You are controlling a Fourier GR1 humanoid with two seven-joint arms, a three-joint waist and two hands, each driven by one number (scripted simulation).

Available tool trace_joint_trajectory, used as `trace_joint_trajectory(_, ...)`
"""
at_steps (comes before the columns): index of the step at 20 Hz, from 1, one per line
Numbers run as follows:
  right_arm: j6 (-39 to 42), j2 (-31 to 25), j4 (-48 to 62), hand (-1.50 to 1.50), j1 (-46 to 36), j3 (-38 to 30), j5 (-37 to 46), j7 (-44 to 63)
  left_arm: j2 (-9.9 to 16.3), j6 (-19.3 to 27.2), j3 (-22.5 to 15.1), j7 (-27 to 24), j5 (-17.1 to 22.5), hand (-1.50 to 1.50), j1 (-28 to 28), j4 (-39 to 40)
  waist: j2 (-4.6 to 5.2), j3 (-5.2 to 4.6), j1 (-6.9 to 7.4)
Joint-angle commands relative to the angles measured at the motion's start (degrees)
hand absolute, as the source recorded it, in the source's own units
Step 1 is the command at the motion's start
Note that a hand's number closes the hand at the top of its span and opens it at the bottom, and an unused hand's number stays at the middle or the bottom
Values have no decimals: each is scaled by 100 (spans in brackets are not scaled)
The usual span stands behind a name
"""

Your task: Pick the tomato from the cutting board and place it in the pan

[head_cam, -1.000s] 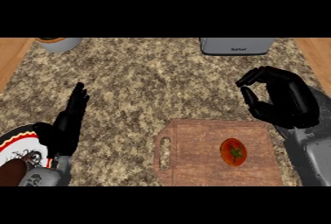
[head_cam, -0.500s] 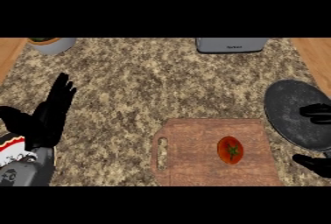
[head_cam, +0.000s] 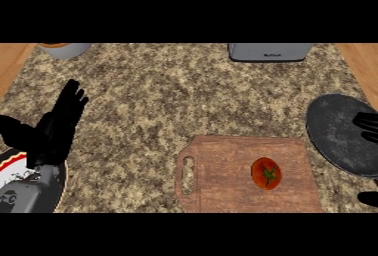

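Observation:
A red tomato (head_cam: 266, 173) with a green stem lies on the right half of the wooden cutting board (head_cam: 221, 165), near the counter's front edge. The dark round pan (head_cam: 334, 131) sits just right of the board, cut off by the view's edge. Of my right hand (head_cam: 367, 119) only fingertips show at the far right over the pan, with the thumb tip lower down by the board's corner; the two are spread wide apart and hold nothing. My left hand (head_cam: 60, 122) rests open at the left, fingers up, far from the board.
A grey metal box (head_cam: 269, 51) stands at the back edge, right of centre. A grey bowl (head_cam: 65, 49) sits at the back left corner. A red-and-white plate (head_cam: 13, 162) lies at the lower left under my left forearm. Wood shows beyond both counter sides.
My right hand has moved right, from in front of the pan to the view's edge, uncovering the pan. The left hand has risen slightly. The tomato stays on the board.

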Motion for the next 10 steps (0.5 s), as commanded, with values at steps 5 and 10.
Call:
trace_joint_trajectory(5, 110, -308, -1386, -150, -178, 645, 1446, 1802, -115, 8, -27, 36, -166, 0, -78, 127, 0, -9, 17)
trace_joint_trajectory(10, 643, -508, -1487, -150, -258, 1592, 2563, 2587, -228, 56, -102, 25, -228, 0, -9, -34, 13, -10, 99)
